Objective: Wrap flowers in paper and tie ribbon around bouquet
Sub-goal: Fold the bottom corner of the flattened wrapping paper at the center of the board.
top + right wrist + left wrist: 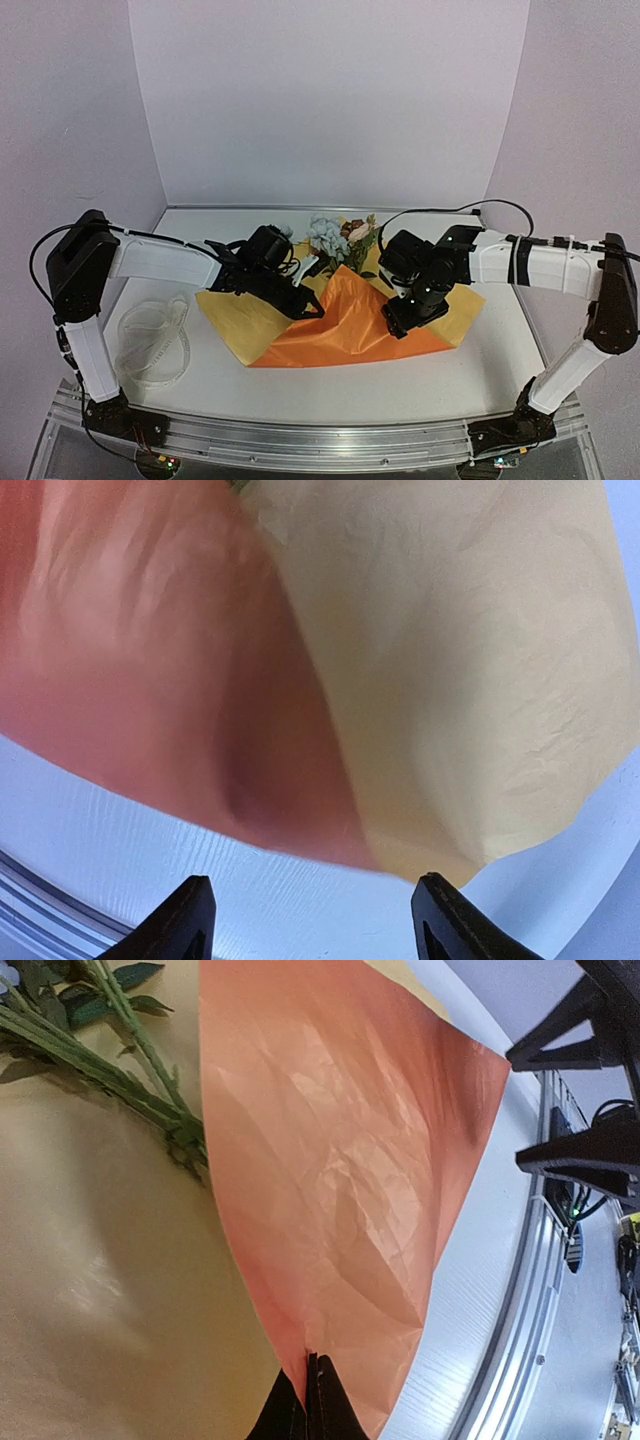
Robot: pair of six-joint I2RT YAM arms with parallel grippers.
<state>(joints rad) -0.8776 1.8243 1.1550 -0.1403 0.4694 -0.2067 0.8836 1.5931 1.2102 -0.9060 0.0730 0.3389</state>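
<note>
The flowers (331, 238) lie at the back of the paper (350, 322), blooms pointing away from the arms. An orange flap is folded over their stems, and pale yellow backing shows on both sides. My left gripper (316, 311) is shut on the orange flap's edge; in the left wrist view its jaws (315, 1400) pinch the paper (340, 1170) beside the green stems (120, 1070). My right gripper (393, 327) hovers open over the paper's right part. Its fingertips (186, 920) stand wide apart above the table, just short of the paper's edge (400, 730). The ribbon (155, 340) lies coiled at the left.
White walls close in the table (330, 385) at the back and both sides. A metal rail (300, 440) runs along the near edge. A black cable (450, 212) loops behind the right arm. The right gripper's open fingers (585, 1155) show in the left wrist view.
</note>
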